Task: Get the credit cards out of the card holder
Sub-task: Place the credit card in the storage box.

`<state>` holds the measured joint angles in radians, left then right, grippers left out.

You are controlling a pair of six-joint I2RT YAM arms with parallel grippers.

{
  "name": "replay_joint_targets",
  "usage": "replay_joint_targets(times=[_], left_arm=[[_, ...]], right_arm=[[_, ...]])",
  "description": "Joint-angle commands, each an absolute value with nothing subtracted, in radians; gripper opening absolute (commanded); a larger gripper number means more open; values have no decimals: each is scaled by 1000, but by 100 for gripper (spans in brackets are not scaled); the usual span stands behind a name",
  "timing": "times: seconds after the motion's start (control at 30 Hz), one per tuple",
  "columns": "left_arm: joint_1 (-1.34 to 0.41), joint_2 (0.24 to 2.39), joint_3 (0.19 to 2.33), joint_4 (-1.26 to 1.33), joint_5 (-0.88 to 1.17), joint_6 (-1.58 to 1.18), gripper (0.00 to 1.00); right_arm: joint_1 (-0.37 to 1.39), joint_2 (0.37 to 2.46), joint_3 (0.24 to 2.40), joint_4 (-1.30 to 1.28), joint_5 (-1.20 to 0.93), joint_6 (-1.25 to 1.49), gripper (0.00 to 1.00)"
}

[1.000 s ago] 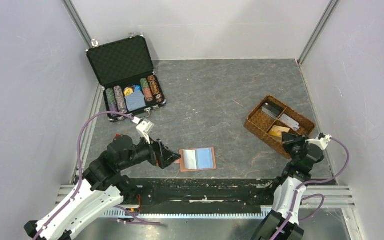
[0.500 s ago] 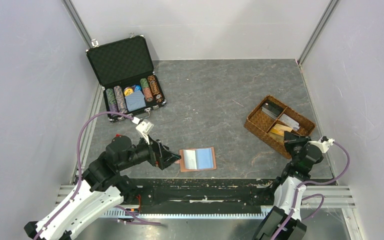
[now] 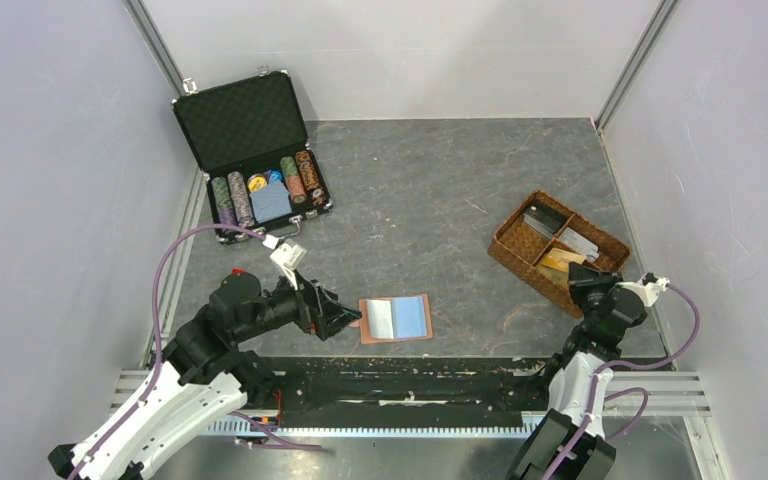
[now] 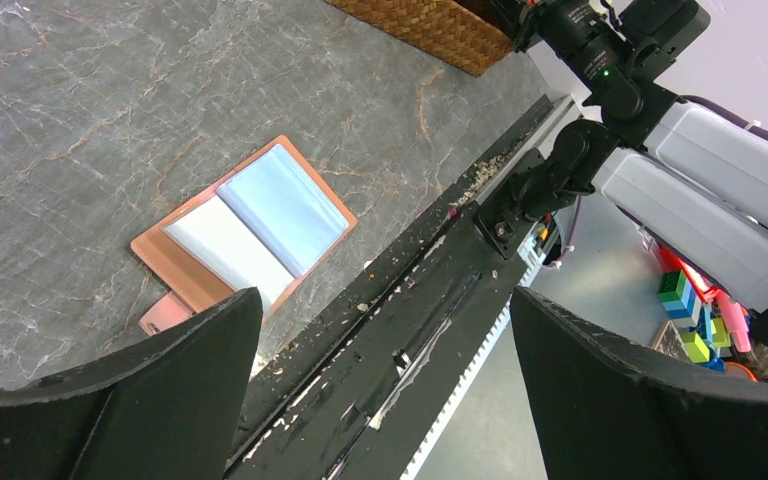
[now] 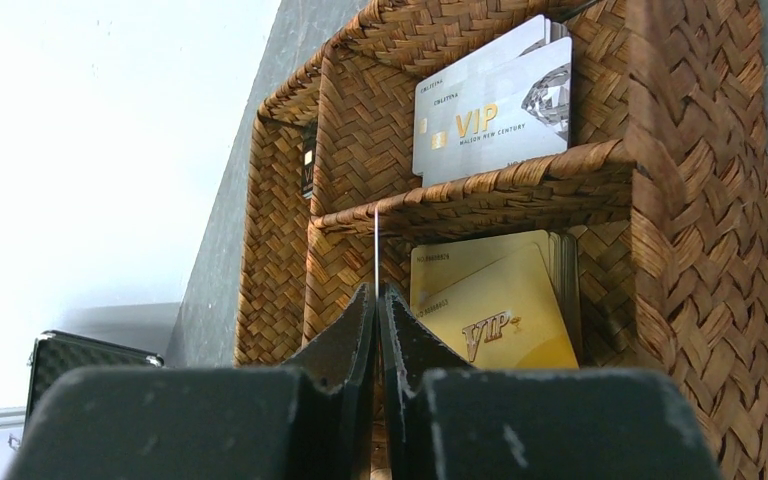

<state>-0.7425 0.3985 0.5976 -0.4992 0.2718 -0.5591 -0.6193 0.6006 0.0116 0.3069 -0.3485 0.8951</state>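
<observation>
Right gripper (image 5: 377, 290): closed on thin white card (image 5: 376, 245), edge-on, pointed at brown woven divided tray (image 5: 700, 250)
Left gripper (image 4: 382, 305): wide open, empty, beside open tan leather wallet (image 4: 250, 215)

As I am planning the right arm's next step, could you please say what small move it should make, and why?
Probably open the right gripper to drop its card: the card stands edge-on, pinched between the jaws, over the woven tray near the gold VIP cards.
</observation>
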Motion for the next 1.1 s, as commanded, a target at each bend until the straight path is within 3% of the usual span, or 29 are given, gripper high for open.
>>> replay_joint_targets(times=[0.0,0.17,0.5,1.07], left_arm=[[-742,383,612,-459,293,-503,100],[-742,371,613,-461,284,-504,100],[-742,357,614,-463,281,-504,100],[-742,347,617,-463,290,-506,100]], right_arm=[[-621,639,7,208,-310,884,6],[-602,668,34,188,-283,884,9],[-540,733,132,63,-193,836,30],[-469,867,257,-94,-82,709,42]])
